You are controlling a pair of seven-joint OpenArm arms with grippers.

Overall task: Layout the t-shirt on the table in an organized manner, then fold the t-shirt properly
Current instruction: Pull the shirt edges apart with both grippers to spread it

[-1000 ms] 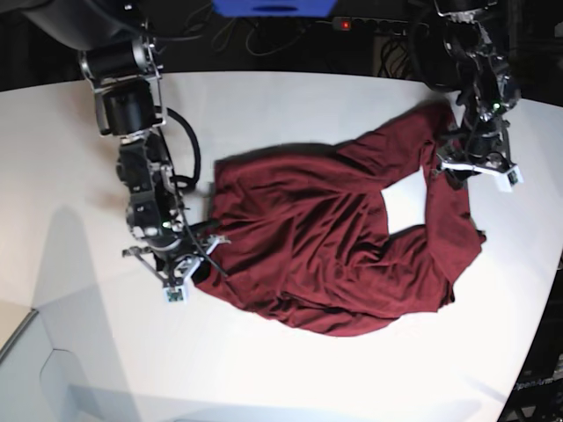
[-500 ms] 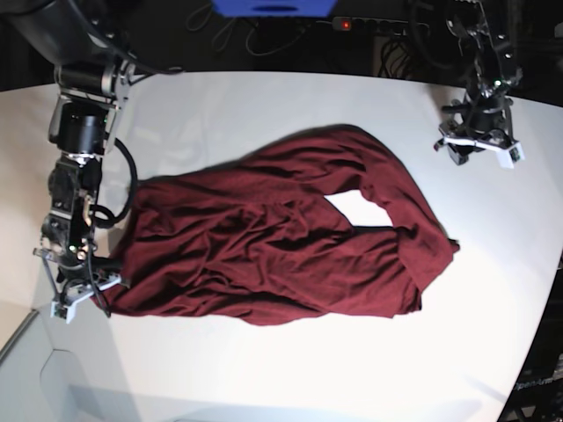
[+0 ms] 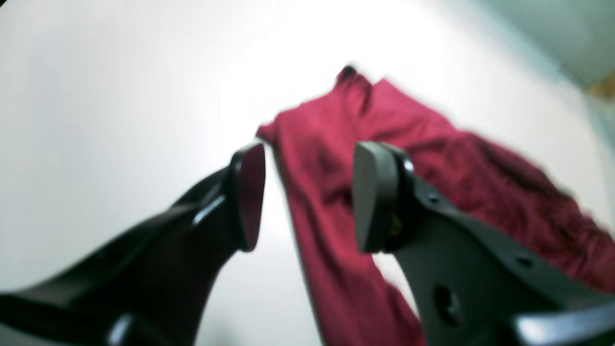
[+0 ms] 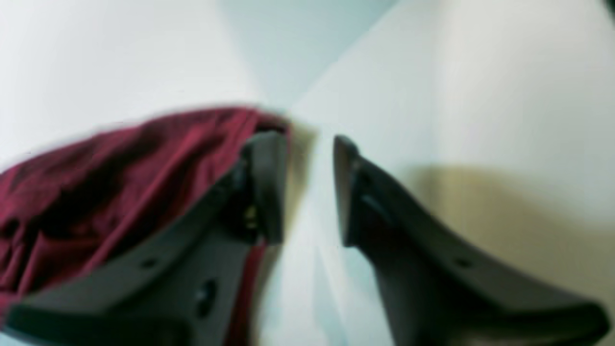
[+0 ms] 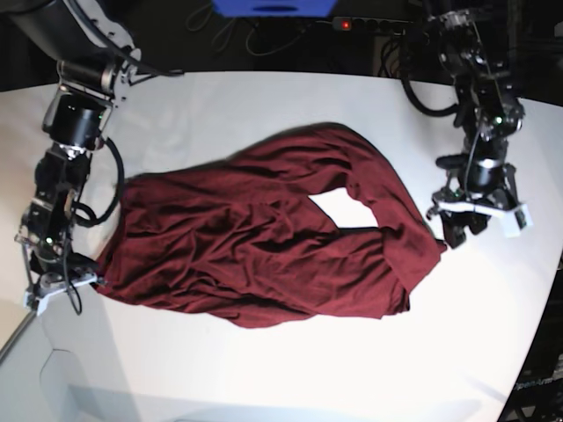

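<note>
The shirt (image 5: 264, 246) lies rumpled mid-bench (image 5: 264, 369), a power strip (image 5: 369, 24) beyond the far edge. Both tools are open: right tool (image 5: 57, 286) has just let go, left tool (image 5: 475, 215) has risen near the shirt.

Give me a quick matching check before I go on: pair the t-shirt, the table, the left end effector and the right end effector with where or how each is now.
Column 1:
1. t-shirt
2. table
3. left end effector
4. right end effector

Column 2:
A. plain white, bare through a gap in the cloth
B. open at the shirt's base-view left end
C. maroon, rumpled, spread across the middle
D. open at the shirt's base-view right end

Pairs: 1-C, 2-A, 3-D, 4-B
</note>
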